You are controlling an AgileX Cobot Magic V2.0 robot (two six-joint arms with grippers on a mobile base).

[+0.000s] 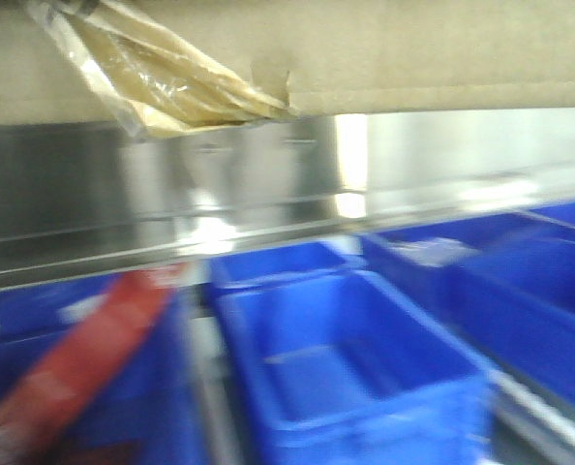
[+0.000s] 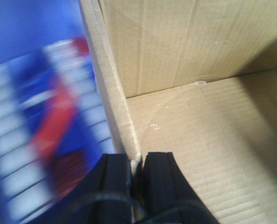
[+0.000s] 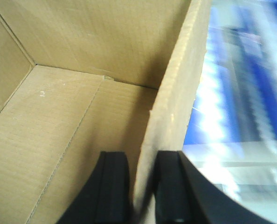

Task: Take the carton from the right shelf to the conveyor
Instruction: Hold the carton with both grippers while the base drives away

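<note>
Blue bins [image 1: 346, 378] crowd the blurred background below the carton [image 1: 413, 58], with a red strip-like thing [image 1: 84, 358] slanting at the lower left. Just under the carton runs the shiny steel rail of the shelf [image 1: 171, 194]; whether the box rests on it I cannot tell. A loose strip of yellowish tape [image 1: 162, 77] hangs off the carton's bottom edge. The left gripper [image 2: 136, 161] is pinched tight on the carton's left wall, one finger inside, one outside. The right gripper [image 3: 142, 158] clamps the right wall likewise. The carton's inside looks bare.
</note>
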